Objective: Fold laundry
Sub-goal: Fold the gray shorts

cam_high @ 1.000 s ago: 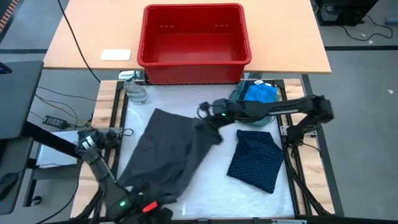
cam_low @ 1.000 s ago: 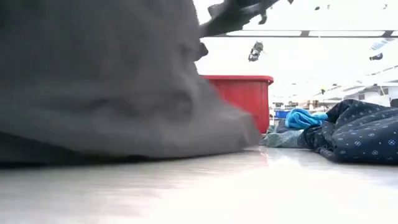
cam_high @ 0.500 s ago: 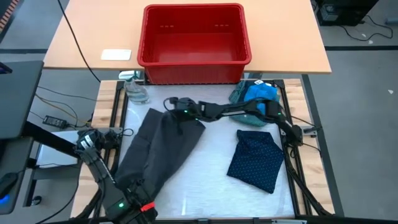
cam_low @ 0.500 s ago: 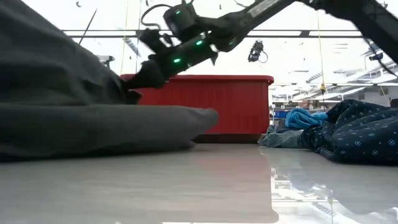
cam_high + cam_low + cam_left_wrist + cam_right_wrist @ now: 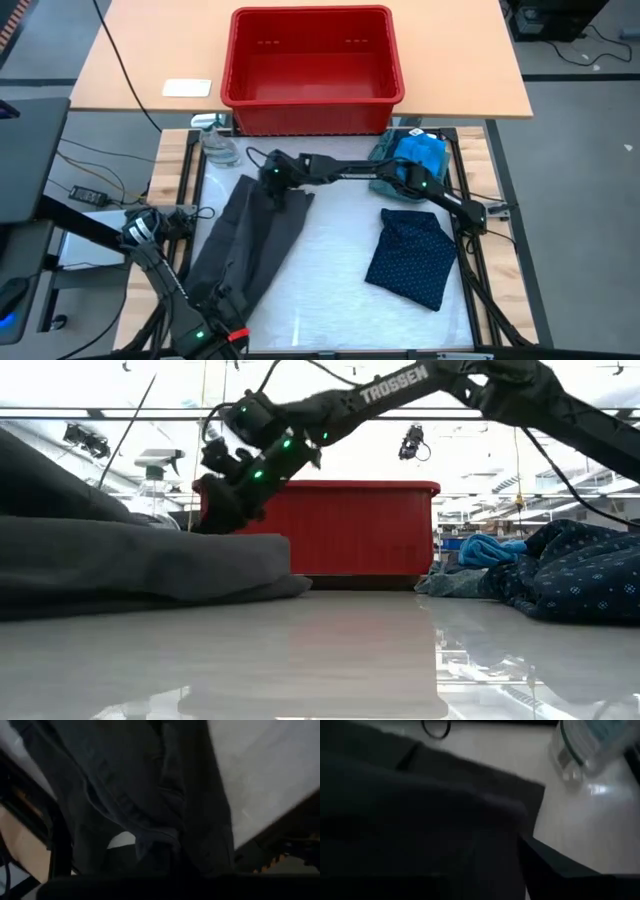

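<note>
The large charcoal-grey garment lies as a narrow, lengthwise-folded strip on the table's left half and shows as a low mound in the low view. My right gripper reaches across from the right and hovers at the garment's far end, slanting down; dark cloth fills its wrist view. My left gripper points down at the garment's near end, shut on it. A navy dotted piece lies at the right. A bright blue piece rests on a grey-green one at the far right. My left gripper holds the charcoal garment at its near end, coming from above and pointing down. Bunched folds rise toward the wrist camera and hide the place of contact. The rest of the garment lies on the table.
A red bin stands on the wooden table beyond the far edge. A clear spray bottle stands at the far left corner, also in the right wrist view. Bare white tabletop lies between the two garments.
My right gripper has swept toward the table's left edge and down, carrying the charcoal garment's right side over onto its left side. The garment, wide and partly lifted before, now lies as a narrow folded strip. My left gripper has sunk a little.
</note>
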Motion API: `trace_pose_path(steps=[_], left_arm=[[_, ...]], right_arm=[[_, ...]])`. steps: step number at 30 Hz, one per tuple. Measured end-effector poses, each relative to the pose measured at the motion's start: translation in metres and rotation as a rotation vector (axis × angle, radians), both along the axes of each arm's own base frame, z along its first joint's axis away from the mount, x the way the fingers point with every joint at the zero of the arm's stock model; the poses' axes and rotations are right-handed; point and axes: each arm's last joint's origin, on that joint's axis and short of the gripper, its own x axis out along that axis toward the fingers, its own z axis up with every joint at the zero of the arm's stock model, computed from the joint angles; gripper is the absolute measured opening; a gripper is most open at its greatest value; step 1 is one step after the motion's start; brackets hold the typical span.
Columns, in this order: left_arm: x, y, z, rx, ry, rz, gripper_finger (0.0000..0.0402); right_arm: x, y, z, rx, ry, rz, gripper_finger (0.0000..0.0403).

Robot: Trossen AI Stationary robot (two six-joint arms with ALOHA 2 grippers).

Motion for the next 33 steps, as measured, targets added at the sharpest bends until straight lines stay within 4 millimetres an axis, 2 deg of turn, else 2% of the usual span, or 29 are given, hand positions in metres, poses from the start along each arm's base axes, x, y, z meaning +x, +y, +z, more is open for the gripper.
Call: trace_pose_path(steps=[5,8,11,15,18,22,26,29,31,33], left_arm=[[0.002,0.008,-0.013,0.052,0.027,0.072,0.0020],[0.005,0.014,-0.020,0.077,0.043,0.090,0.0020],[0.009,0.020,-0.025,0.097,0.057,0.111,0.0020],[0.019,0.029,-0.028,0.106,0.060,0.150,0.0021],[0.028,0.037,-0.028,0.110,0.048,0.181,0.0021],[0.041,0.046,-0.029,0.097,0.018,0.223,0.0021],[0.058,0.055,-0.026,0.053,-0.018,0.273,0.0020],[0.074,0.064,-0.009,0.018,-0.084,0.261,0.0016],[0.083,0.073,0.006,0.011,-0.106,0.250,0.0011],[0.089,0.085,0.021,0.019,-0.109,0.239,0.0008]], right_arm=[[-0.016,0.011,0.012,0.086,0.137,0.053,0.0163],[-0.023,0.018,-0.008,0.183,0.241,0.100,0.0161],[-0.036,0.023,-0.046,0.209,0.372,0.065,0.0154],[-0.062,0.025,-0.063,0.297,0.514,0.015,0.0137],[-0.096,0.031,-0.066,0.369,0.644,0.018,0.0128],[-0.149,0.050,-0.054,0.429,0.736,0.024,0.0126],[-0.201,0.073,-0.024,0.478,0.749,0.085,0.0126],[-0.228,0.082,0.013,0.445,0.627,0.134,0.0126],[-0.243,0.084,0.027,0.383,0.579,0.136,0.0126],[-0.250,0.082,0.042,0.296,0.480,0.128,0.0128]])
